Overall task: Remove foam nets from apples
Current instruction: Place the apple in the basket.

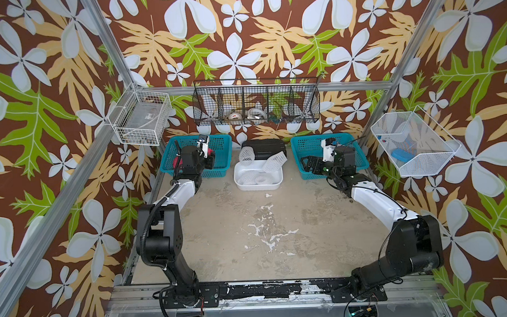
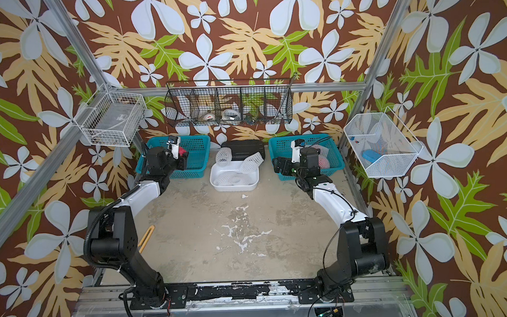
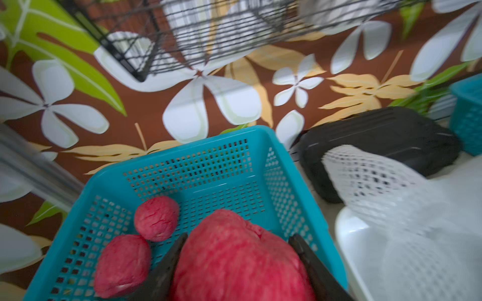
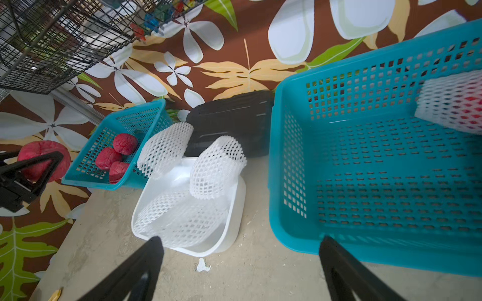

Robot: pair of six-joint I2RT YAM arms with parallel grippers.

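The left fingers [image 3: 167, 263] clamped one bare apple [image 3: 234, 260] at the teal basket [image 3: 182, 161] holding three more apples [image 4: 125, 143]. Four empty foam nets [image 4: 216, 166] sat at the white tub [image 4: 229, 234]; the right fingers [image 4: 344, 268] gaped apart, empty.

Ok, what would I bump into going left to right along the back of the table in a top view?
First the left basket, then the white tub, then the right basket.
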